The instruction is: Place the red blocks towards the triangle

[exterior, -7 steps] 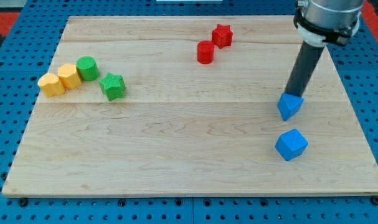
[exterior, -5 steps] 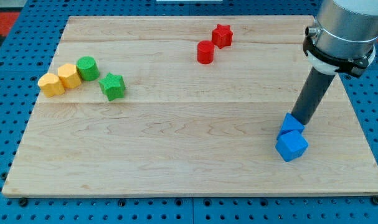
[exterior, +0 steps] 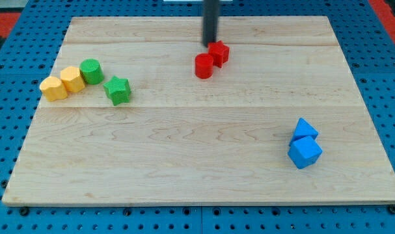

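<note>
My tip [exterior: 209,44] sits just above the red star [exterior: 218,52], red cylinder [exterior: 203,65] touching it; rod cut off at top (no pincer fitted); blue triangle [exterior: 304,128] well apart.

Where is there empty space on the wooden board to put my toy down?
The big middle is bare, between the green star at the view's left, the red cylinder above and the blue blocks at the right. The bottom strip is free too. It's crowded where my tip meets the red star, and around the yellow blocks.
</note>
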You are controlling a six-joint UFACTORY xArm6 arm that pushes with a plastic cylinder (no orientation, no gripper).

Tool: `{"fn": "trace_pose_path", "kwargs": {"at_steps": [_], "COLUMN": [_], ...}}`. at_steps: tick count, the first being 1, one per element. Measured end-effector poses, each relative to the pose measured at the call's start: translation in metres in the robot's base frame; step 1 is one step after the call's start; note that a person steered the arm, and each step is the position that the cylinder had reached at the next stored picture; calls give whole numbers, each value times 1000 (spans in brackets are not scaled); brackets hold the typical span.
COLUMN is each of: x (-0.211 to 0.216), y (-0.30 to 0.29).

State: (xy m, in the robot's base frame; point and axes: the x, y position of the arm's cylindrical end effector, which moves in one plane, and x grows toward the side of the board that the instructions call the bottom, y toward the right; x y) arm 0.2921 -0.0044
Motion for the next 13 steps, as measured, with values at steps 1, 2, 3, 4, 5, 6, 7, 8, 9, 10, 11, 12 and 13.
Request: {"fn": "trace_pose_path", "kwargs": {"at_steps": [1, 2, 3, 4, 5, 6, 7, 8, 9, 10, 11, 12, 13], "x": [38, 72, 92, 66, 64, 55, 37, 106, 100, 82, 125, 178, 108], "y": [-18, -25, 8, -5, 65, 97, 136, 141, 162, 201, 208, 161, 168]}}
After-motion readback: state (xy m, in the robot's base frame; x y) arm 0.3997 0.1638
